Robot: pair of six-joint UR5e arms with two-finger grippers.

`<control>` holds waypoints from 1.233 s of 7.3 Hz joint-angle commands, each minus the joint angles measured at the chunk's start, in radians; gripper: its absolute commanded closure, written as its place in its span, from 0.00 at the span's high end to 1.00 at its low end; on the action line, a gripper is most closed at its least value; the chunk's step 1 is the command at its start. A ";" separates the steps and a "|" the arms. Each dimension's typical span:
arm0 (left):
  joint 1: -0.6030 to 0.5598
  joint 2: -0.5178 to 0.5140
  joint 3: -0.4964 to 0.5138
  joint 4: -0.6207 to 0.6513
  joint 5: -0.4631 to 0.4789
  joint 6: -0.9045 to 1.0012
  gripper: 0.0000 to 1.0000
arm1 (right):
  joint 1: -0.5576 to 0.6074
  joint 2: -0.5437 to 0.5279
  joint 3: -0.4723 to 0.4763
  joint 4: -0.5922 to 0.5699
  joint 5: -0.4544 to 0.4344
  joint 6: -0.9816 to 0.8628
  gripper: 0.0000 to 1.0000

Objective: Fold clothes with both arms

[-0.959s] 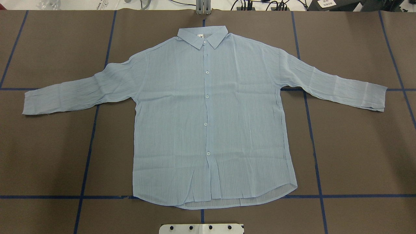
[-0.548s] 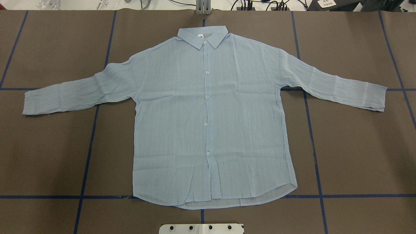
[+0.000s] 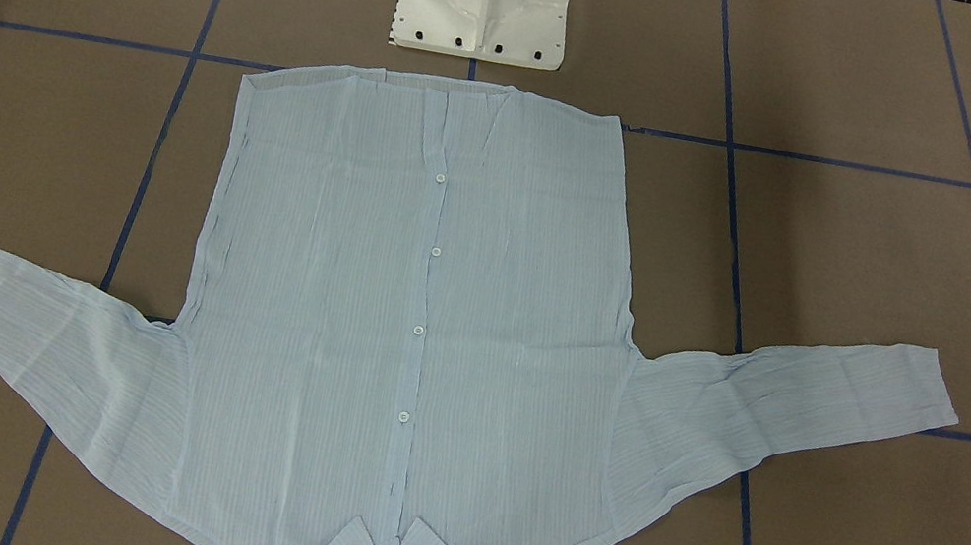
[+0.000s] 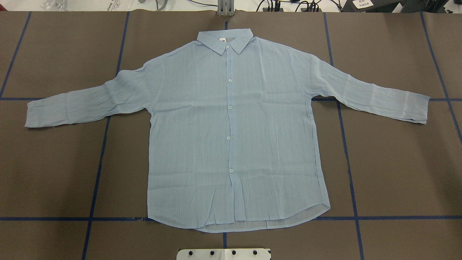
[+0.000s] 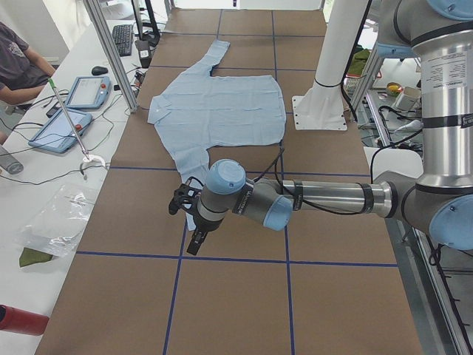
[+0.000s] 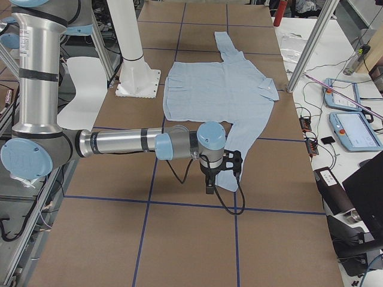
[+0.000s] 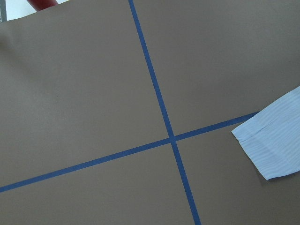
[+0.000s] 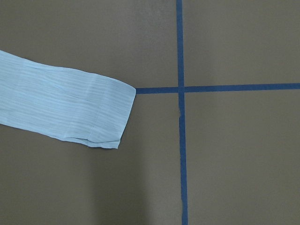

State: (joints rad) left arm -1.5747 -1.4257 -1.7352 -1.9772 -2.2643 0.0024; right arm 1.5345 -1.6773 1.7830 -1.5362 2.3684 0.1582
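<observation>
The pale-blue striped shirt (image 4: 231, 126) lies flat and buttoned, front up, on the brown table, with its collar (image 4: 224, 40) on the far side and both sleeves spread out. It also shows in the front view (image 3: 407, 319). Neither arm shows in the overhead or front view. In the exterior left view my left gripper (image 5: 188, 225) hangs over the end of the near sleeve. In the exterior right view my right gripper (image 6: 220, 176) hangs over the other sleeve's end. I cannot tell whether either is open or shut. The wrist views show only the cuffs (image 7: 274, 145) (image 8: 70, 112), no fingers.
The white pedestal base (image 3: 485, 3) stands at the shirt's hem side. Blue tape lines (image 4: 97, 169) cross the brown table. A side bench with tablets (image 5: 74, 111) (image 6: 353, 128), cables and a seated person (image 5: 15, 66) runs along the far edge.
</observation>
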 commanded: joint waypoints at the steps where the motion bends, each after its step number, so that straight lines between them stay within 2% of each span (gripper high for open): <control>1: -0.001 0.001 -0.004 0.000 -0.003 0.001 0.99 | -0.002 0.001 0.009 0.002 0.011 -0.008 1.00; 2: -0.001 0.002 -0.003 0.000 -0.003 0.001 0.99 | -0.004 -0.002 0.010 0.020 0.011 -0.008 1.00; 4: -0.001 0.002 -0.004 0.000 -0.003 0.002 0.99 | -0.008 -0.059 0.009 0.179 0.015 0.004 1.00; 7: -0.001 0.002 -0.004 -0.003 -0.003 0.002 0.99 | -0.049 -0.052 -0.029 0.189 0.002 0.009 1.00; 9: -0.001 -0.002 -0.004 -0.003 -0.001 0.002 0.99 | -0.086 0.031 -0.117 0.192 0.000 -0.003 0.99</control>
State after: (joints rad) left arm -1.5752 -1.4246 -1.7395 -1.9803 -2.2662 0.0046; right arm 1.4682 -1.6944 1.7174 -1.3462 2.3693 0.1622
